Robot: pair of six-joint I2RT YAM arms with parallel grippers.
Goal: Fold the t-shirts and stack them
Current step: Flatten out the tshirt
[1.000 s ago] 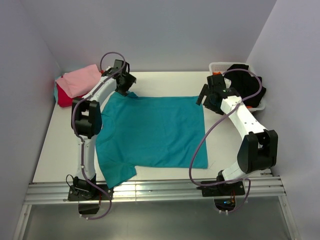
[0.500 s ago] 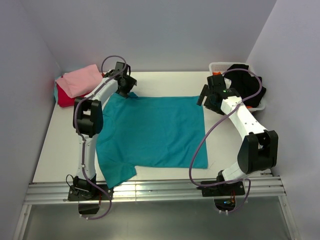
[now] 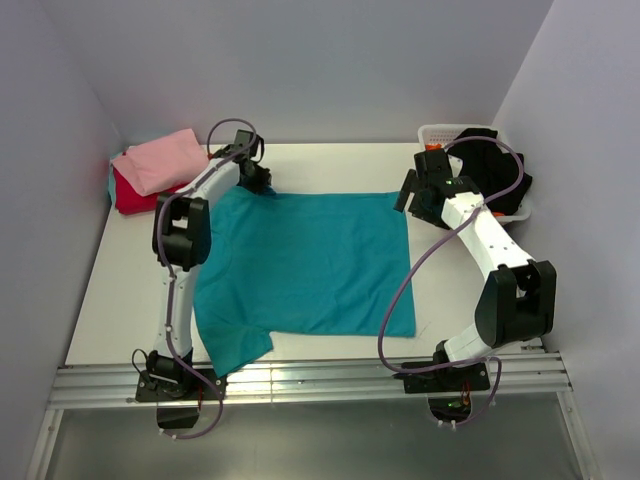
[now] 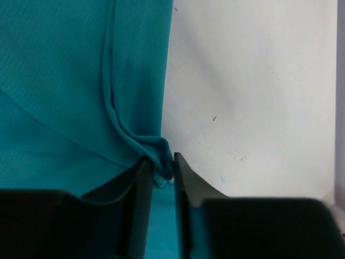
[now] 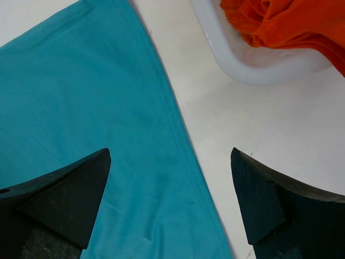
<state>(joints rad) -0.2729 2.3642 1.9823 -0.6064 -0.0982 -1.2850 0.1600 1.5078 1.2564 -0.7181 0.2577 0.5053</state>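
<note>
A teal t-shirt (image 3: 300,260) lies spread flat on the white table, with one sleeve hanging toward the near left. My left gripper (image 3: 258,181) sits at its far left corner. In the left wrist view its jaws (image 4: 160,166) stand narrow, pinching a bunched fold of the teal cloth (image 4: 156,151). My right gripper (image 3: 405,196) hovers open over the shirt's far right edge (image 5: 172,118), nothing between its fingers (image 5: 59,199). A pink t-shirt (image 3: 160,158) lies folded on a red one (image 3: 130,196) at the far left. A black t-shirt (image 3: 500,172) and an orange one (image 5: 291,21) fill the basket.
The white plastic basket (image 3: 440,132) stands at the far right corner, its rim (image 5: 232,59) close to my right gripper. Grey walls close in the table on three sides. Bare table (image 3: 120,290) shows left of the teal shirt, and a strip right of it.
My left gripper has moved down onto the shirt's far left corner, and its jaws have narrowed onto the cloth. The right arm has not moved.
</note>
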